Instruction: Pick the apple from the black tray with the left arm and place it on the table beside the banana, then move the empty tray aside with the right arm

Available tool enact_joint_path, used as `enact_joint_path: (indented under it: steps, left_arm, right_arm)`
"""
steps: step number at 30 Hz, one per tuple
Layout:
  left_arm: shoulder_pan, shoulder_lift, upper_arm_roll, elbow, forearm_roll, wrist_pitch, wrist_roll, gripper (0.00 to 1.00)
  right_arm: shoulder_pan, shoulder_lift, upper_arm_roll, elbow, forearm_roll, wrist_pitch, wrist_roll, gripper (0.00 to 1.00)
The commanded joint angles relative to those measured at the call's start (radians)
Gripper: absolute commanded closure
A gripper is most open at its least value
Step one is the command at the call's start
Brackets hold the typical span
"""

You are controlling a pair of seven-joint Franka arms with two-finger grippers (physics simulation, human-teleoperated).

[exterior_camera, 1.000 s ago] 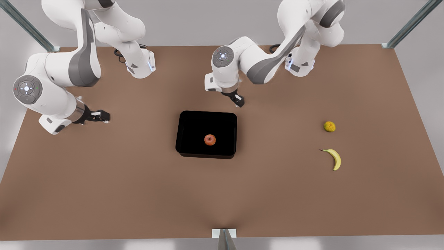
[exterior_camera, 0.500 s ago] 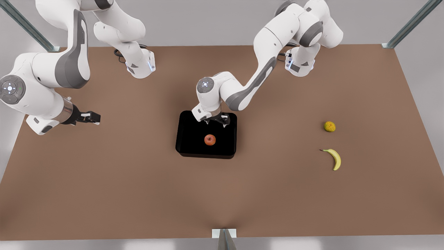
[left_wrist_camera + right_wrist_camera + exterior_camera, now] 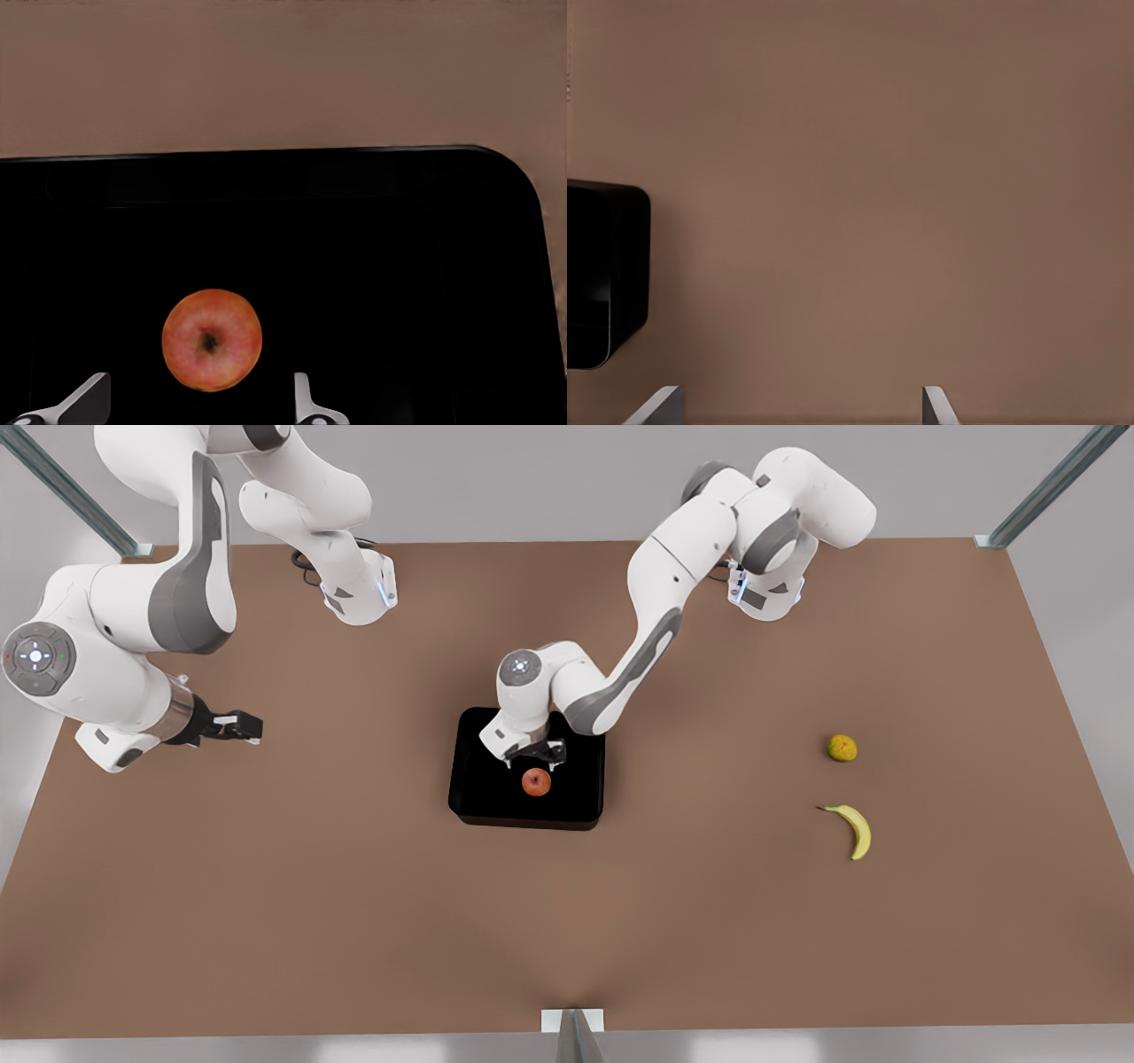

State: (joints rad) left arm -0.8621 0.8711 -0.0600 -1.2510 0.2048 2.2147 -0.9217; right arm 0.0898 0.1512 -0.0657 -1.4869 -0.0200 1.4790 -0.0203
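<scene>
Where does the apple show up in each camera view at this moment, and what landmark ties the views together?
Front view: the apple lies in the black tray, just below the left gripper.
Left wrist view: the apple sits on the tray floor between the open fingers.
Right wrist view: not in it.
Shared landmark: the black tray.

Front cam high, looking down over table [image 3: 354, 921]; both wrist cams look down close, sharing the black tray [image 3: 478, 802] [image 3: 496, 266] [image 3: 602, 266].
</scene>
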Motion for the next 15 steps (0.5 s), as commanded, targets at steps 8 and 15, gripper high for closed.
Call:
enact_joint_path:
  steps: [8, 15]
  left_arm:
    - [-0.002, 0.071, 0.048, 0.004, 0.027, 0.074, -0.019, 0.00]
    - [-0.003, 0.066, 0.043, 0.004, 0.022, 0.145, -0.094, 0.00]
  right_arm:
    - [-0.001, 0.001, 0.000, 0.000, 0.000, 0.001, -0.004, 0.00]
    - [-0.001, 0.001, 0.000, 0.000, -0.002, 0.001, -0.004, 0.00]
